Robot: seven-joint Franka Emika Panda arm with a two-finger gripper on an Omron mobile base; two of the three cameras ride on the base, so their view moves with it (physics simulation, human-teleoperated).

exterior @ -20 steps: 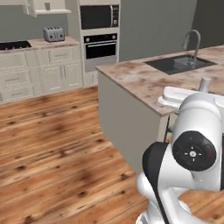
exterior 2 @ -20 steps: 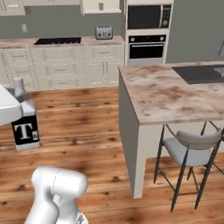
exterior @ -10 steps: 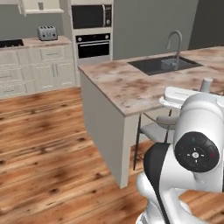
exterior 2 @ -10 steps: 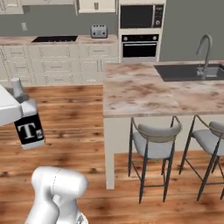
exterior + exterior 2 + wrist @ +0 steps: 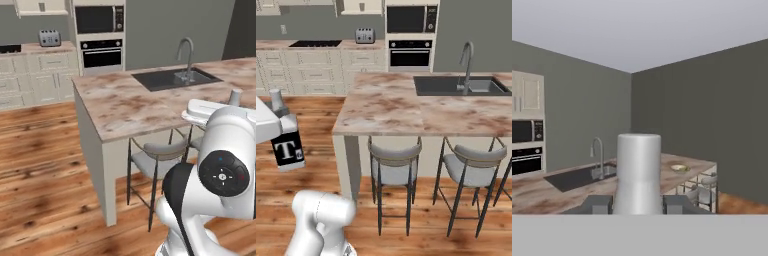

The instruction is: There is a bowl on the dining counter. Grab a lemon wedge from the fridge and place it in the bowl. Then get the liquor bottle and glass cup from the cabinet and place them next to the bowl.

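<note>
My end effector [image 5: 637, 204] pinches the bottle [image 5: 287, 141]; carrying it, I next set it beside the bowl [image 5: 678, 167] at 1 o'clock on the bench [image 5: 406, 107].

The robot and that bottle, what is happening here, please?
The robot is carrying the liquor bottle in its gripper, whose fingers are shut on the bottle's neck. It faces the dining counter, which has a dark sink and a tall tap. In the hand view a bowl sits on the far end of that counter. The bottle is not yet set down, and no glass cup stands by the bowl.
</note>
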